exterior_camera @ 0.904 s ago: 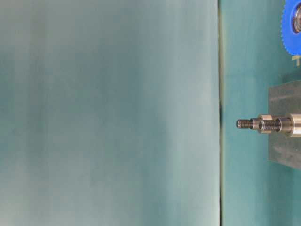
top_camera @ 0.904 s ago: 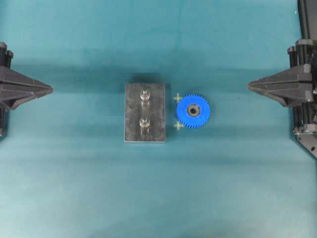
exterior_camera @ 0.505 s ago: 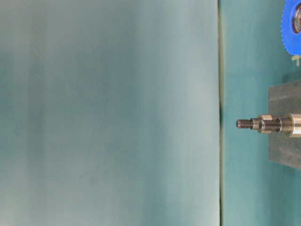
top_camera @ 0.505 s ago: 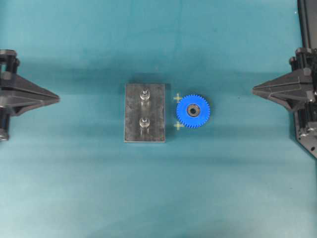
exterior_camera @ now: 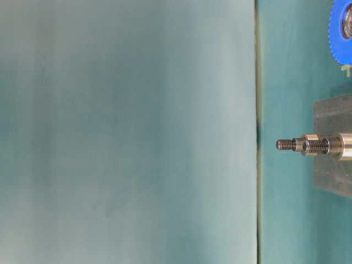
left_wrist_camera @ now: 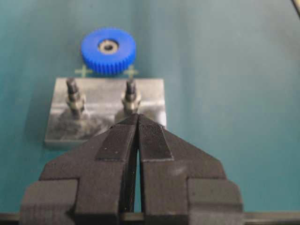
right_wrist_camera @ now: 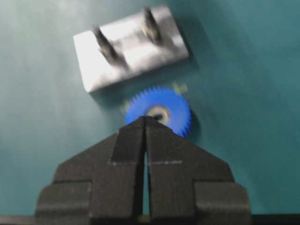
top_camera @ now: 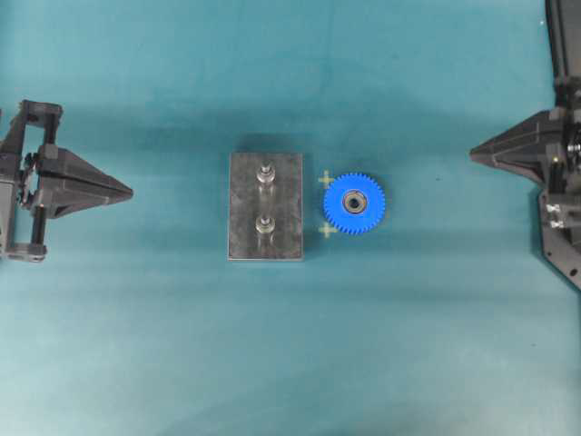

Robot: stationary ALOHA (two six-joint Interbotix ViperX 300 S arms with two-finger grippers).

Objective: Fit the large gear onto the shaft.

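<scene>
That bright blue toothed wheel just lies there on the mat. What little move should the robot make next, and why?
Probably the right gripper should open its jaws. They are pressed shut, and the bright blue plastic toothed wheel lies flat and untouched on the teal mat, beside the dark grey metal plate, not on either upright silvery pin. Shut jaws cannot take it.

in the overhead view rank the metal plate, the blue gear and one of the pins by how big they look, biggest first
1. Metal plate, clearly the largest.
2. Blue gear, nearly as wide as the plate but much shorter than its length.
3. Pin, by far the smallest. The second pin looks the same size, so those two can't be ranked.
</scene>
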